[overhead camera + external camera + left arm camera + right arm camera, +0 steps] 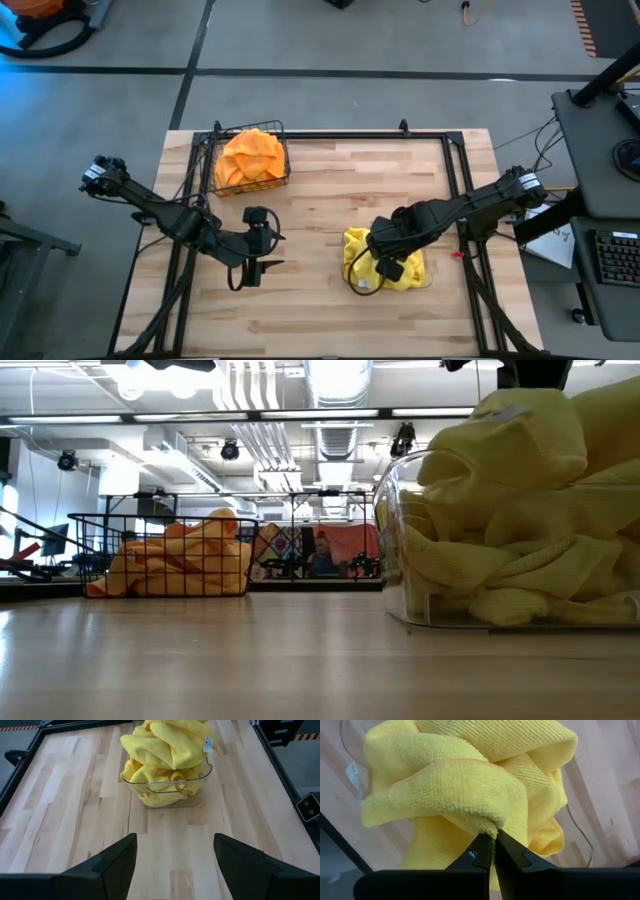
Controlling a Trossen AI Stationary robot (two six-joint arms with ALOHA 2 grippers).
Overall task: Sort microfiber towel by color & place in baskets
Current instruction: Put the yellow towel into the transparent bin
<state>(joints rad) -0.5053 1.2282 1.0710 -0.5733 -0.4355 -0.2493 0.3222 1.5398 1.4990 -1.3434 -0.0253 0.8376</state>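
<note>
The clear plastic bin [428, 282] stands on the table's right half, heaped with yellow towels [165, 750] that rise above its rim [400, 490]. My right gripper [385, 262] is over this heap, shut on a yellow towel [470, 785]. The dark wire basket [214, 170] sits near the far left edge, and orange towels [252, 155] fill it [180, 555]. My left gripper [272, 250] waits open, high over the middle of the table and left of the bin. Its fingers [175, 847] point at the bin and touch nothing. My right gripper pinches a puckered fold [487, 827] of the top yellow towel between its two fingertips [492, 840], coming from above and pointing down. The cloth bulges in slack loops around the fingers, bunched over the bin; how many layers are held cannot be told.
Bare wooden table [75, 810] lies between the basket and the bin and along the near edge. A black frame rail [330, 134] runs round the table. A white label [208, 743] sticks out of the yellow heap. A desk with a keyboard [615, 255] stands off the right side.
</note>
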